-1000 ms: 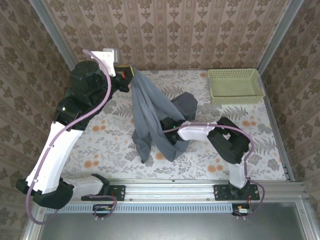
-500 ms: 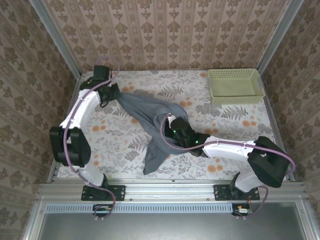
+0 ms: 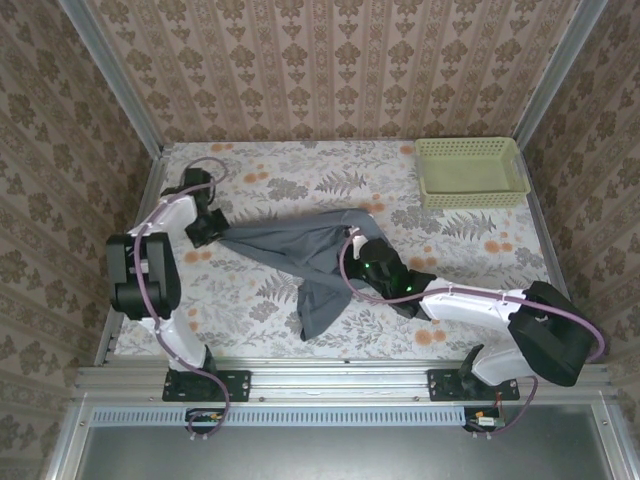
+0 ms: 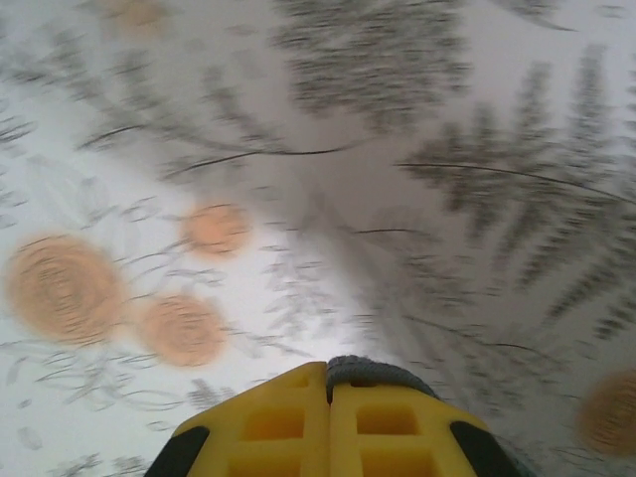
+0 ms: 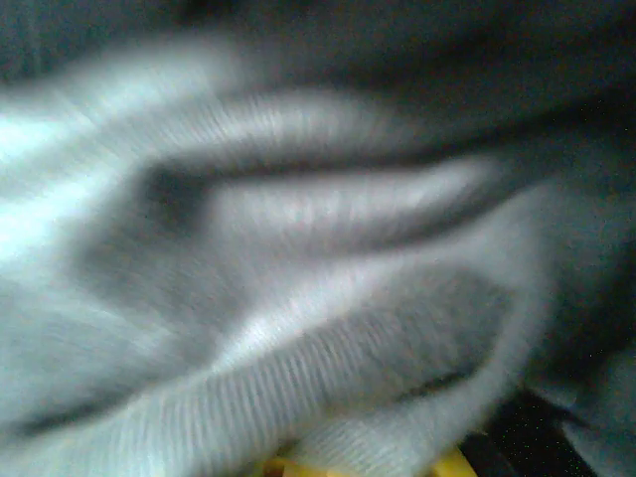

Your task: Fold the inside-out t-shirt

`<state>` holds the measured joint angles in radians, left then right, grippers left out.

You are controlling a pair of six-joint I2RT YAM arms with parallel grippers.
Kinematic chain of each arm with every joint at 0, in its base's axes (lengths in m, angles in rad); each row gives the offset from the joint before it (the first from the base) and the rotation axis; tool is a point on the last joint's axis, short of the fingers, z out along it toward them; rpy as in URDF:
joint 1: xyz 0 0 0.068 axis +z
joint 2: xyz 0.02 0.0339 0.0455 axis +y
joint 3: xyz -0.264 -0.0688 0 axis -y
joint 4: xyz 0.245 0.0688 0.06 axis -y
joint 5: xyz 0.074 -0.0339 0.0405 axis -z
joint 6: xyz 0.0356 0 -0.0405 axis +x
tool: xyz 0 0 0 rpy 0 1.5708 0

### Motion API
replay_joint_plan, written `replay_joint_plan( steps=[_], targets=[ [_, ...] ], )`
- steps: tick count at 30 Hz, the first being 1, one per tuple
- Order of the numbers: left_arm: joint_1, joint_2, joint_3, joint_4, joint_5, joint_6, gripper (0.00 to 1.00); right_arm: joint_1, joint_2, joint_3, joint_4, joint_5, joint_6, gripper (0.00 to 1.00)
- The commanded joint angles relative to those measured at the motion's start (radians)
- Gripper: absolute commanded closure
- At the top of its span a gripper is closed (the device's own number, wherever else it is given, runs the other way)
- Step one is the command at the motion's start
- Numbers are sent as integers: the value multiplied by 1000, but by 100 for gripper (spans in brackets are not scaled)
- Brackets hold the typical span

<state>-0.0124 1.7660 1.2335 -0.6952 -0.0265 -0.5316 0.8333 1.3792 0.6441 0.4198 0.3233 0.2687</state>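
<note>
The t-shirt [image 3: 300,248] is lying stretched across the middle of the table [image 3: 240,295], running from the left side towards the centre, with one loose end trailing towards the near edge. The left hand [image 3: 210,232] is sitting low at the shirt's left end, closed on a bunched corner of the fabric. In the left wrist view its yellow fingers [image 4: 283,427] are pressing together with a small grey fold of cloth pinched at their tips, just above the flowered tabletop. The right hand [image 3: 360,258] is sitting at the shirt's right end, closed, with the fabric gathering into it. In the right wrist view blurred grey cloth is lying close against the camera, so the grip itself is hidden, yet the shirt is pulling taut between the two hands. A pale green basket [image 3: 470,198] is standing at the far right corner of the table, well apart from the shirt.
</note>
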Motion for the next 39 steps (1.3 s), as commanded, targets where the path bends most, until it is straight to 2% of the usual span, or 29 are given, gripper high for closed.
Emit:
replay_joint_plan(
  steps=[1,2,4,7,9,13,16,19,23,28,32,35,37,39],
  targets=[
    [67,-67,-35,47,-35,-35,100,-10,-26,-17,64,-60,30,100],
    [58,-71,-40,48,-31,-30,97,-9,-17,-17,64,-81,25,100],
    [31,-78,-47,62,34,-11,83,-5,2,-8,56,-101,26,100],
    [-78,-162,-100,115,104,17,47,0,6,6,54,-117,32,100],
    [-184,-265,-151,159,119,33,33,2,3,8,69,-133,44,100],
    [-363,-458,-261,283,166,59,25,4,6,37,53,-184,52,100],
    [-513,-598,-368,424,239,96,20,3,73,50,53,-190,67,100],
    [-616,-686,-439,499,275,120,17,4,98,63,49,-194,83,100],
    [-704,-713,-497,536,270,146,15,3,107,70,55,-193,92,100],
    [-739,-636,-530,592,294,146,16,6,113,80,60,-216,93,100],
    [-722,-575,-527,604,224,133,31,17,102,71,69,-230,87,100],
    [-666,-540,-522,618,217,101,53,22,89,56,71,-242,76,100],
    [-613,-523,-516,634,242,74,72,23,82,43,74,-252,69,100],
    [-572,-509,-503,646,264,65,85,24,80,30,77,-264,65,100]
  ],
)
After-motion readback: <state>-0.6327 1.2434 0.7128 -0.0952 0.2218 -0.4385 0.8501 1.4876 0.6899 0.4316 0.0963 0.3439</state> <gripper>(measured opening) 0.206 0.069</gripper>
